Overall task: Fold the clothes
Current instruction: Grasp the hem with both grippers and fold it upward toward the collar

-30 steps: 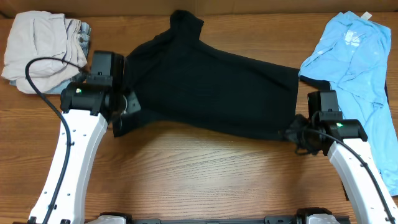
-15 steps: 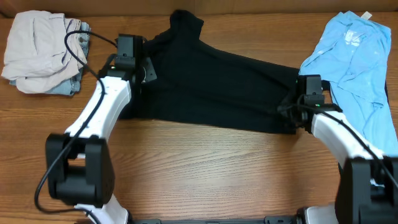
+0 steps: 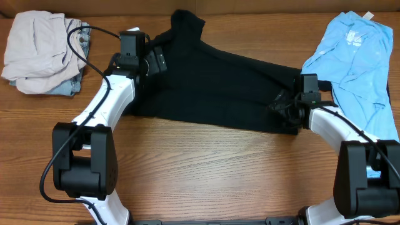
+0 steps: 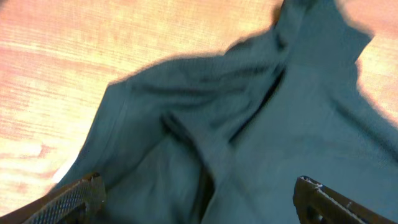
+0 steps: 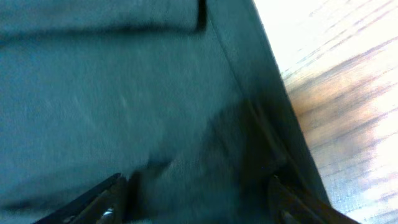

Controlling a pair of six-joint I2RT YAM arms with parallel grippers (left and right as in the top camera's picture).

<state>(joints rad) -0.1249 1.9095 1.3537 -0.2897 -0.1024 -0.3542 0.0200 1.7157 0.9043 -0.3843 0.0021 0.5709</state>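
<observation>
Both arms have been stretched farther across the wood-grain worktop (image 3: 206,169) than a second ago: the left tool (image 4: 198,198) has been carried up over the sleeve end of the T-shirt (image 3: 212,87), and the right tool (image 5: 199,199) up over its straight hem. Both tools are seen spread wide, with matte black knit between the ribbed fingers and nothing pinched. The T-shirt is laid slantwise across the middle of the worktop, mostly flat, bunched into soft ridges under the left tool. A crumpled blue shirt (image 3: 356,56) is spread at the far right, and a beige heap (image 3: 37,50) of folded cloth is set at the far left
</observation>
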